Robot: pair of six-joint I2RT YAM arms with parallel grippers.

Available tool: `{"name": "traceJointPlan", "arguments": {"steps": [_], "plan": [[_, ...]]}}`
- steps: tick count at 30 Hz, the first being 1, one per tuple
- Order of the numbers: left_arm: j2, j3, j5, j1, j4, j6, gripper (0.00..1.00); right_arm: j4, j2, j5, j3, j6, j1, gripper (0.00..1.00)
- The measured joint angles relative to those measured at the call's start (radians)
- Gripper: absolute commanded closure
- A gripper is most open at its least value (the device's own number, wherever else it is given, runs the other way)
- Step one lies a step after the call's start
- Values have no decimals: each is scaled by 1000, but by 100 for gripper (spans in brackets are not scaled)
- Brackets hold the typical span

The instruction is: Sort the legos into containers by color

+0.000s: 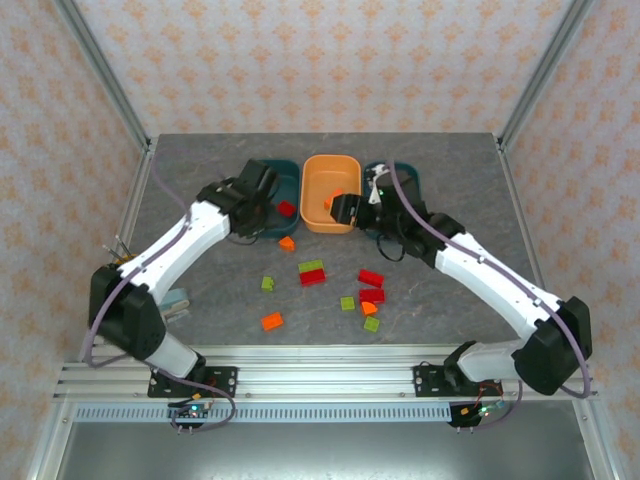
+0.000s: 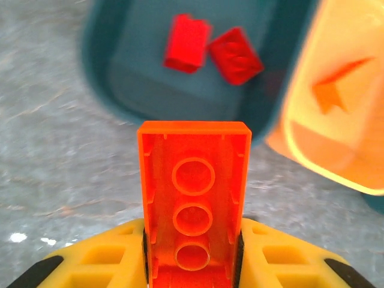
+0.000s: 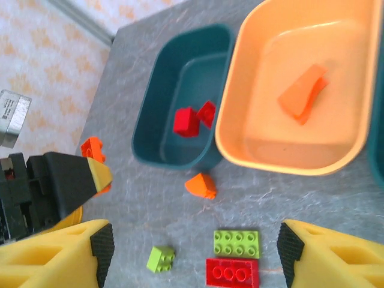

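A silver label [image 3: 13, 117] at far left bears print too small to read. The left gripper [image 2: 192, 246] pinches an orange brick [image 2: 193, 180] by one end. Its hollow underside faces the wrist camera and its long axis points far, toward the left teal tray [image 2: 132, 84], which holds two red bricks [image 2: 187, 43]. To the right, the orange tray [image 2: 294, 141] holds an orange wedge [image 2: 335, 91]. The right gripper [image 3: 195, 249] is spread wide and empty.

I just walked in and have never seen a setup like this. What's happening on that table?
This robot is sorting toy bricks by color. The left hand grips an orange brick near the teal tray, which holds two red bricks. The right hand is open and empty, close to the orange tray, which holds one orange wedge. Red, green and orange ones lie loose on the table.
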Motion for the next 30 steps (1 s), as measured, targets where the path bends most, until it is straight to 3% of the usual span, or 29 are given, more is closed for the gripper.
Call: {"name": "traceJointPlan", "arguments": {"steps": [9,15,23,30], "plan": [[485,508,-5,-114,-90,119,65,-72,-9,52,0,93,-137,1],[702,697,-34,-126,-175,149,64,-144,-14,63,12,107,-152,0],[806,795,-50,-125,-236,153,56,-179,-79,64,5,120,-152,0],[808,801,-49,-125,-259,136,39,-200,-90,63,4,121,-152,0]]}}
